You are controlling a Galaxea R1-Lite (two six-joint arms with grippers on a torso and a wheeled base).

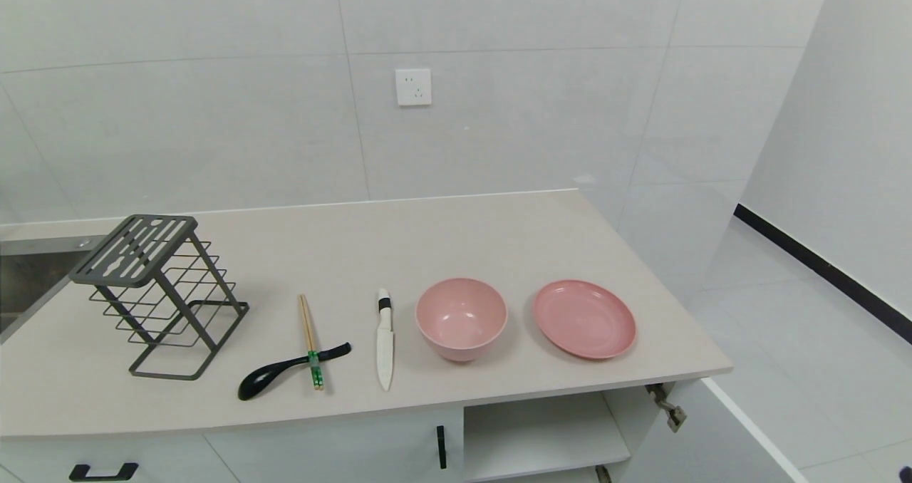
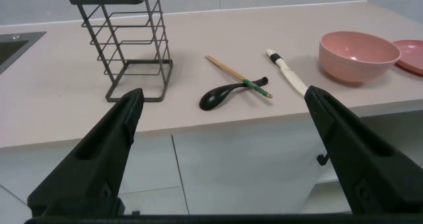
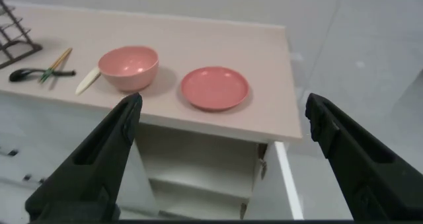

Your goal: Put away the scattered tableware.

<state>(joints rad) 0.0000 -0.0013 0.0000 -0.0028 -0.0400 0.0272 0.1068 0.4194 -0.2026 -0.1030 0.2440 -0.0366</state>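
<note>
Tableware lines your matte counter (image 1: 442, 241) beside a wire rack (image 1: 160, 294): glossy black spoon (image 1: 274, 374) crossing wooden chopsticks (image 1: 309, 337), cream knife (image 1: 385, 344), round pink bowl (image 1: 462, 318), shallow pink plate (image 1: 584, 318). Your left gripper (image 2: 223, 92) and right gripper (image 3: 223, 98) hover short of it, jaws spread, empty.

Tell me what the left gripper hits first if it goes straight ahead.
Probably the counter's front edge, just before the spoon; the open left gripper looks about level with it, but depth is unclear.
</note>
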